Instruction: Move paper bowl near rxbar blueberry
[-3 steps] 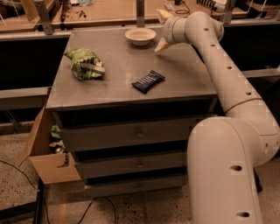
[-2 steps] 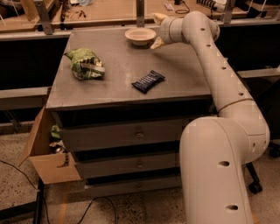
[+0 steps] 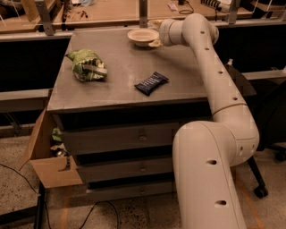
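Observation:
The paper bowl, cream-white with a flared rim, sits at the back of the grey cabinet top. The rxbar blueberry, a flat dark navy bar, lies nearer the front, right of centre, well apart from the bowl. My gripper is at the bowl's right rim, with one finger behind the rim and one in front of it. It is open and the bowl rests on the top.
A green and white snack bag lies on the left of the top. The cabinet has drawers below. An open cardboard box stands on the floor at the left. A wooden bench runs behind.
My arm has swung left along the back of the top. The gripper has moved from right of the bowl up to its right rim. Bowl, bar and bag have not moved.

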Controlling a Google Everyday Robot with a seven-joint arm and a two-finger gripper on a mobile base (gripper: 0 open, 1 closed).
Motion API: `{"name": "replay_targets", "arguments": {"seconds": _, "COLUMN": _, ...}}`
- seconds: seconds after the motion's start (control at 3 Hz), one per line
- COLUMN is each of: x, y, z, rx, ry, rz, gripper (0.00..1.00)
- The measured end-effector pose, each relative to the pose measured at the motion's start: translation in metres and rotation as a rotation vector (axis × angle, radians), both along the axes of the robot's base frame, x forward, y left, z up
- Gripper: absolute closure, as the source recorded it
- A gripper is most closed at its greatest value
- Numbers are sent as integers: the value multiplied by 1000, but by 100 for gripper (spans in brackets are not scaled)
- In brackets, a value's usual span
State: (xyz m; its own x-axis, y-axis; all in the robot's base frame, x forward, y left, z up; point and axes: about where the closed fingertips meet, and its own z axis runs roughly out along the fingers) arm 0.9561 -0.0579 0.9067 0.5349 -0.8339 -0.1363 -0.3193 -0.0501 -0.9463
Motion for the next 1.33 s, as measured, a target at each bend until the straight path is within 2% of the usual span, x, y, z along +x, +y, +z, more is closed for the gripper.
{"name": "replay_targets", "arguments": {"seconds": 0.67, "x": 10, "y": 12, "z": -15, "rx": 16, "ry": -1, "rz": 19, "gripper": 53}}
{"name": "replay_targets", "arguments": {"seconds": 1.0, "x": 15, "y": 12, "z": -20, "rx": 17, "ry": -4, "rz": 9, "gripper": 71}}
{"name": "replay_targets", "arguments": {"seconds": 1.33, "x": 16, "y": 14, "z": -26, "rx": 13, "ry": 7, "rz": 10, "gripper": 95}}
